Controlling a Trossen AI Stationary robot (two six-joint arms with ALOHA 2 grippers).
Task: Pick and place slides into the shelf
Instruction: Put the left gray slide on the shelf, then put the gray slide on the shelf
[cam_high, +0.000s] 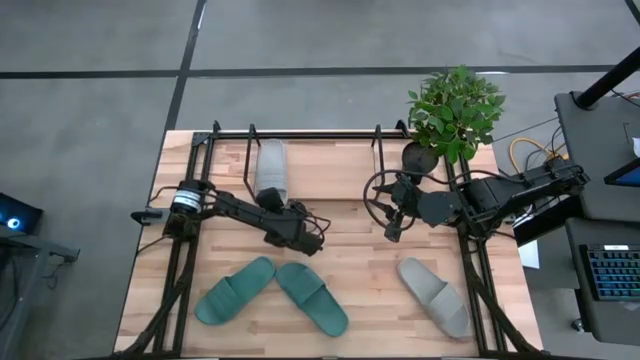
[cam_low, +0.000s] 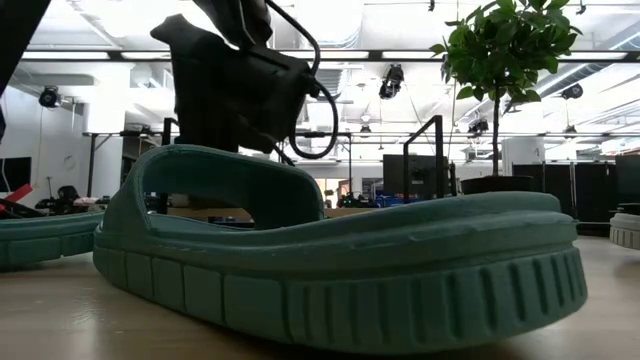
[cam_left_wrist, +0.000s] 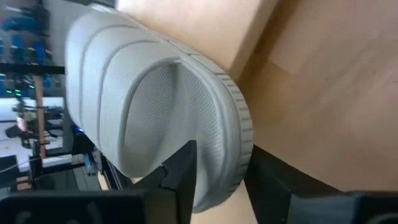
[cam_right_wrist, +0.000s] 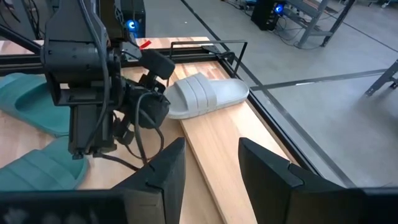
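Slides were spread over your table: one light grey slide lay flat on the wood base of the shelf, toward its left end, between the upright black loops. Your left gripper sat at that slide's toe end. In the left wrist view its two dark fingers straddled the toe rim of the grey slide, one inside the footbed, the other outside the sole edge; you could see them partly spread, but I cannot tell whether they gripped the rim or stood loose of it.

You had the two teal slides lying on the front of the table, near ends splayed apart, far ends close to each other. The second grey slide lay at the front right, well apart from them.

Your right gripper hung over the table right of centre, beside the potted plant, fingers parted and holding nothing.
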